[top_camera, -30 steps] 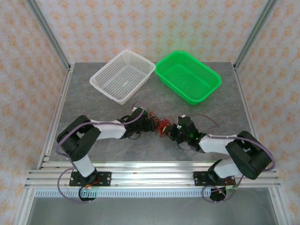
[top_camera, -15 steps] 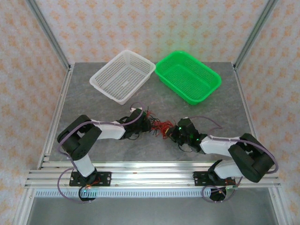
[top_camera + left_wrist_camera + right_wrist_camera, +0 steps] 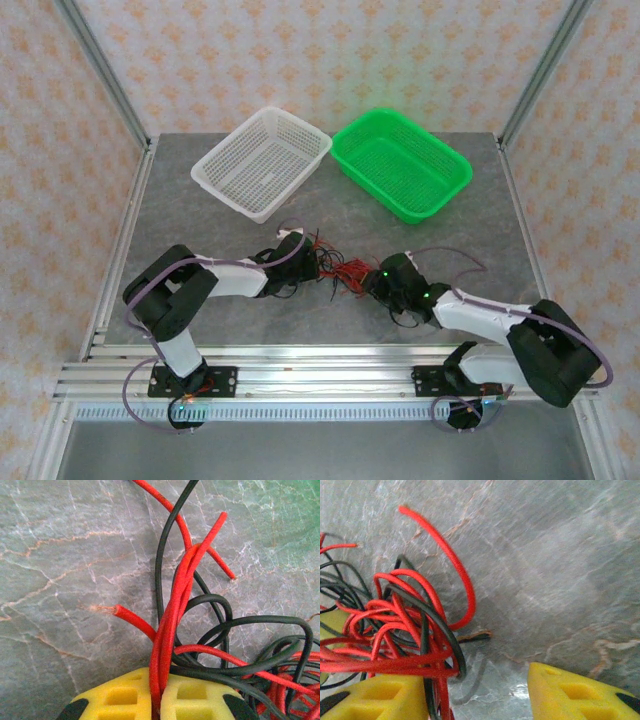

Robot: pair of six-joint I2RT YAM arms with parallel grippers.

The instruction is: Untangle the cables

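Note:
A tangle of thin red and black cables [image 3: 340,270] lies on the grey table between my two grippers. My left gripper [image 3: 312,266] is shut on a doubled red strand [image 3: 170,625] that runs up from between its yellow pads [image 3: 120,695], with black loops [image 3: 240,640] curling off to the right. My right gripper [image 3: 372,285] stands open at the bundle's right side. In the right wrist view the red and black knot [image 3: 400,625] lies over the left pad [image 3: 380,697] and partly in the gap, while the right pad [image 3: 575,695] is clear of it.
A white mesh basket [image 3: 262,162] and a green mesh basket [image 3: 402,162] stand side by side at the back of the table. Aluminium frame posts run up both sides, and a rail [image 3: 320,380] crosses the near edge.
The right arm has swung outward to the right and lowered, its gripper shifting slightly right along the bundle. The left gripper holds its place on the cables.

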